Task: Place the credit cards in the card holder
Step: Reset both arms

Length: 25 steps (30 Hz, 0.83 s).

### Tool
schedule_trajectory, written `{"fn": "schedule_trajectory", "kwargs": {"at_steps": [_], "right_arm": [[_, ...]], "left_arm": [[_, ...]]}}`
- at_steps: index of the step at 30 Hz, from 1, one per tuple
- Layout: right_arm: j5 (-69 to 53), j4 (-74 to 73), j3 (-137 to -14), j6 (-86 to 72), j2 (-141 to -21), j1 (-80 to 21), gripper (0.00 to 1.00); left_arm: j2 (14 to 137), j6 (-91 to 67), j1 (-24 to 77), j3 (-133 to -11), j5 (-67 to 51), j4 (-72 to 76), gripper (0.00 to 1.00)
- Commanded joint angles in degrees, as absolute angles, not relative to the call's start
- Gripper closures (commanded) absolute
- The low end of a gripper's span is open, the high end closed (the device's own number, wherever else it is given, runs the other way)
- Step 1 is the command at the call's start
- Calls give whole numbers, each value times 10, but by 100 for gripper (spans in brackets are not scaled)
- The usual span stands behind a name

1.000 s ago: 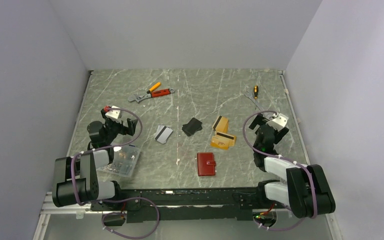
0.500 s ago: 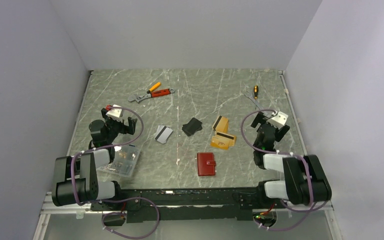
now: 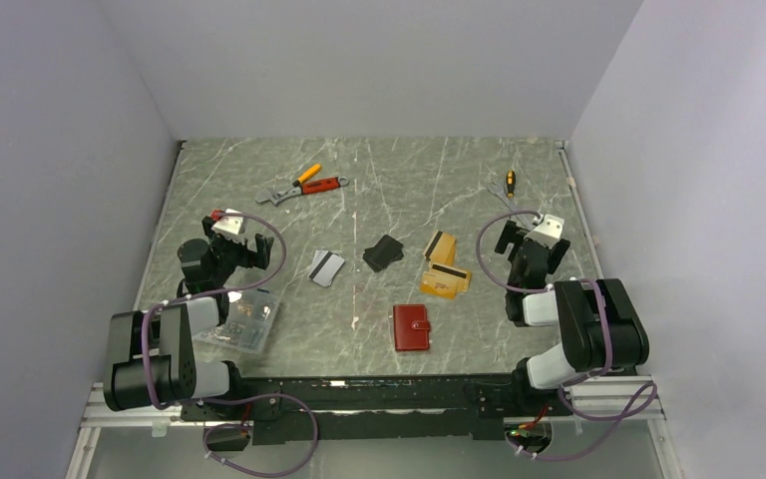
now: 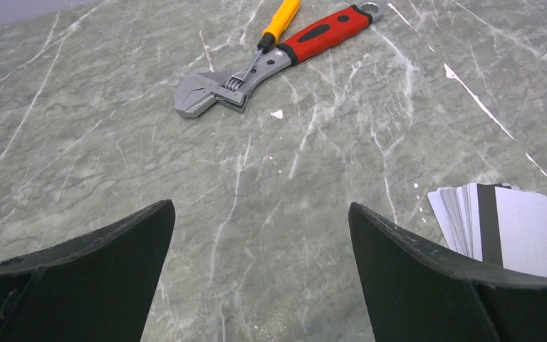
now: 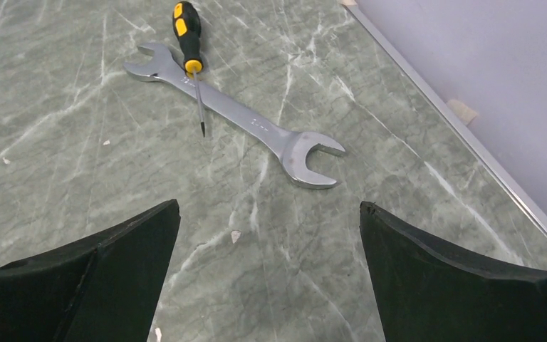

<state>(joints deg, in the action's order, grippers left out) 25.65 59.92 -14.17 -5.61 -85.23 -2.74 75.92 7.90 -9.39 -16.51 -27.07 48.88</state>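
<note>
Nearest the arm bases, the red card holder (image 3: pixel 411 327) lies closed on the bench (image 3: pixel 399 170), with a clear box (image 3: pixel 244 319) well to its left. Beyond it, fanned silver credit cards (image 3: pixel 325 266) and stacked orange credit cards (image 3: pixel 444 267) flank a small pile of black cards (image 3: pixel 384 252). The left end effector (image 3: pixel 244 249) and right end effector (image 3: pixel 531 244) gape empty on either side, with a red-handled wrench (image 3: pixel 304 188) and a spanner (image 3: pixel 499 195) lying farthest.

Red card holder (image 3: pixel 411 327) lies shut, near orange-gold credit cards (image 3: pixel 445 279).
</note>
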Motion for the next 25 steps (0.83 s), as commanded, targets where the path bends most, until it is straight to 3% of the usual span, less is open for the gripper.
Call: {"fn": "schedule_trajectory", "kwargs": {"at_steps": [1, 25], "right_arm": [[241, 638, -137, -58, -843, -29, 0], [240, 644, -137, -50, -846, -29, 0]], "left_arm": [[753, 83, -92, -176, -269, 506, 1], [753, 88, -82, -183, -246, 489, 1]]}}
